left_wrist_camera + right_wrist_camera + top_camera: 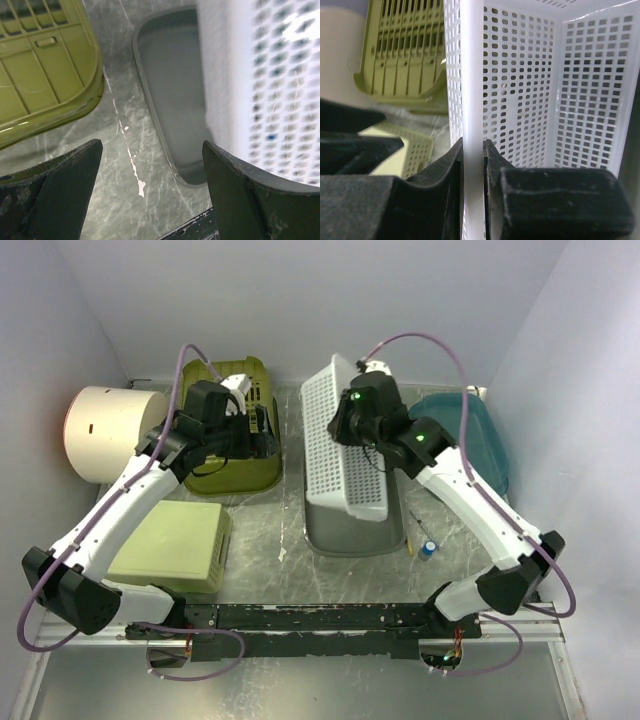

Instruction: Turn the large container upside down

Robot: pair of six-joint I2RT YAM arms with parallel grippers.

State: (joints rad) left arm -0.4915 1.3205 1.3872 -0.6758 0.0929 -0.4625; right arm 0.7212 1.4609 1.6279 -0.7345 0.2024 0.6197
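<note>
The large white perforated basket [340, 445] is tipped up on its long side over a grey tray [350, 537], with its opening facing right. My right gripper [352, 418] is shut on the basket's white rim [472, 75]; in the right wrist view the two black jaws pinch the rim between them [473, 150]. My left gripper [262, 430] is open and empty. It hovers above the bare table between the olive basket [45, 65] and the grey tray [175, 75], with the white basket's wall [270, 75] close by its right finger.
The olive slatted basket [240, 475] lies upside down at the back left. A pale green upturned box [175, 540] sits front left and a cream cylinder [105, 430] far left. A teal container [480, 435] stands behind the right arm. A small blue item [427, 549] lies right of the tray.
</note>
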